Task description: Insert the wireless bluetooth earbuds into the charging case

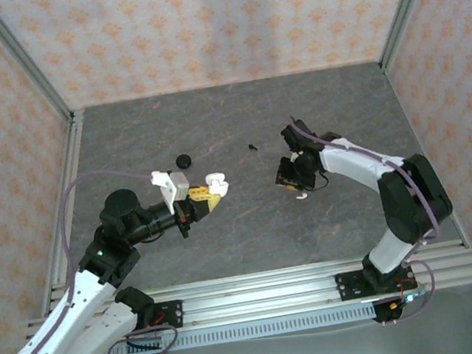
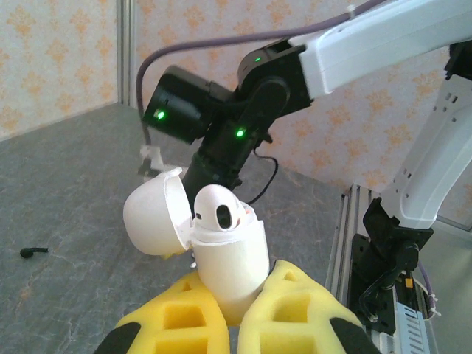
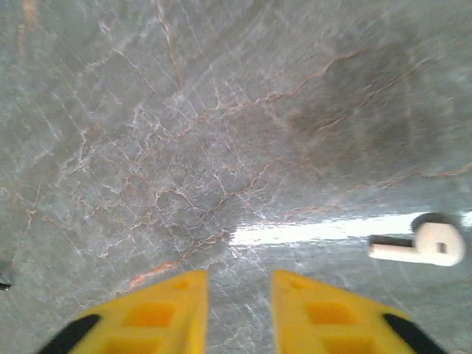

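My left gripper is shut on the lower body of a white charging case and holds it above the table. The case's lid is swung open to the left. A white earbud sits in the case's mouth with its head sticking up. From above, the case is at the tip of the left gripper. My right gripper hangs open just over the table, nothing between its fingers. A second white earbud lies on the table to its right. A black earbud lies further back.
A round black case rests on the grey marbled table behind the left gripper. The right arm is close beyond the held case. An aluminium rail runs along the near edge, and patterned walls enclose the other sides.
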